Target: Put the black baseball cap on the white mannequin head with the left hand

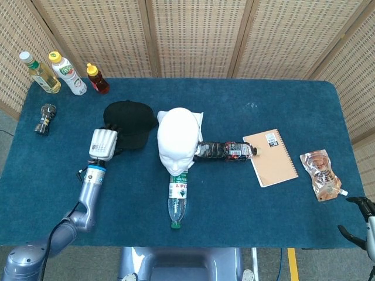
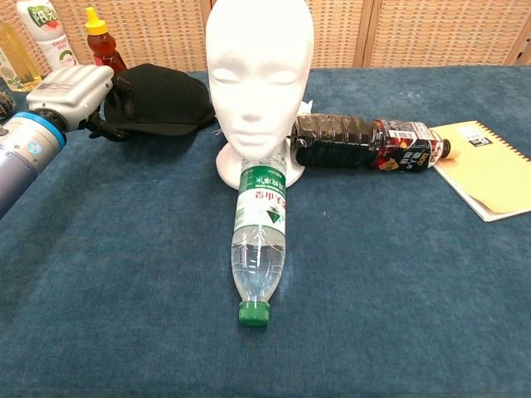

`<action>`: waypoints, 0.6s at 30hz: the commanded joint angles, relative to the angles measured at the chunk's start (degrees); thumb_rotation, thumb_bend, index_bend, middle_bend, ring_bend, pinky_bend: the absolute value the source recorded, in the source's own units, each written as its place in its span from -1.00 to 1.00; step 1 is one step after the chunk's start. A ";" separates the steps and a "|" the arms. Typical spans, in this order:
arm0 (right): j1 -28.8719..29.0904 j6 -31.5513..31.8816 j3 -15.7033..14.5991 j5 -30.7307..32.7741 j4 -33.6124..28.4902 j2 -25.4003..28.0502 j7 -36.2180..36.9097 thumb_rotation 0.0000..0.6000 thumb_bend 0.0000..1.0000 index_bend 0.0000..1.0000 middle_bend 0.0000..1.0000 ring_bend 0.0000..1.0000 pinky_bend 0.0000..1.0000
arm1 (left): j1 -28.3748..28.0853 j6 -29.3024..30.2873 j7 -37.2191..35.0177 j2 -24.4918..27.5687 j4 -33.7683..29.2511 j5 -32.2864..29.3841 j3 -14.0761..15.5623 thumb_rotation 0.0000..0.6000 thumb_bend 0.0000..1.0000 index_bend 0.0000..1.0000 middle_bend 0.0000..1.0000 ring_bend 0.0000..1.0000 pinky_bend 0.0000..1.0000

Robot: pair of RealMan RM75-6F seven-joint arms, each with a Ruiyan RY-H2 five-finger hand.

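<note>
The black baseball cap hangs just left of the white mannequin head, which stands upright mid-table. My left hand grips the cap at its left edge, fingers curled into the fabric. The cap sits lower than the top of the head and beside it. My right hand shows only as part of its white palm and dark fingers at the bottom right corner of the head view, spread apart and holding nothing.
A clear water bottle lies in front of the mannequin head. A dark drink bottle lies to its right, then a tan notebook and a pouch. Three bottles and a small jar stand far left.
</note>
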 commanded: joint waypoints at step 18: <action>0.01 0.23 0.08 -1.08 -0.53 0.06 0.27 1.00 -0.75 -0.33 -0.27 -0.17 -0.19 | -1.56 2.25 -12.99 -3.86 12.80 2.04 4.92 1.00 0.15 0.42 -0.11 -0.17 0.48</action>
